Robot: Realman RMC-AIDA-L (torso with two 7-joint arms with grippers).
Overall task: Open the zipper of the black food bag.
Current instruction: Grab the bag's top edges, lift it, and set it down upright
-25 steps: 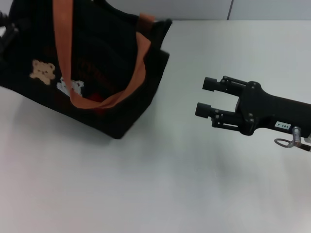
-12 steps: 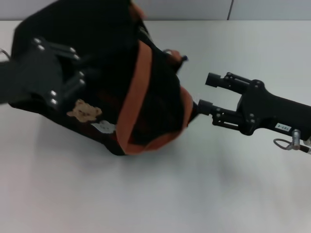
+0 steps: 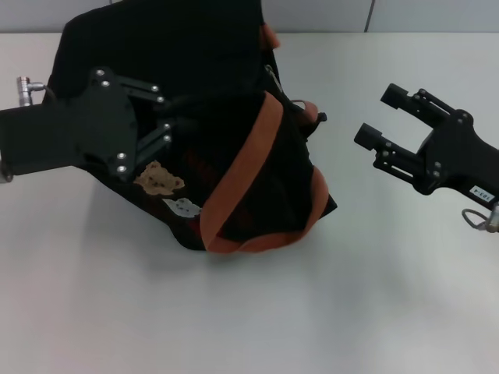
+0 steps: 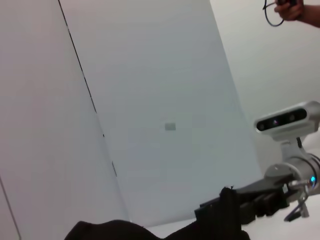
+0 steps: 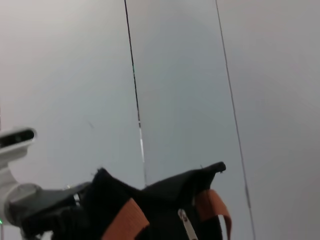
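Observation:
The black food bag (image 3: 234, 156) lies tilted on the white table, its orange-brown strap handles (image 3: 249, 171) draped over its right end. Tan and white bear patches (image 3: 160, 181) show on its front. My left gripper (image 3: 173, 118) reaches in from the left, fingers converged on the bag's fabric at its upper side. To the right of the bag my right gripper (image 3: 376, 115) is open and apart from it. The right wrist view shows the bag (image 5: 160, 205) with a silver pull tab of the zipper (image 5: 185, 223) between the straps.
The white table (image 3: 257, 312) runs wide in front of and to the right of the bag. A grey wall (image 3: 327, 14) stands behind the table's far edge.
The bag has shifted right and turned with my left gripper, which came in from the left. The bag's end neared my right gripper, which then drew back to the right.

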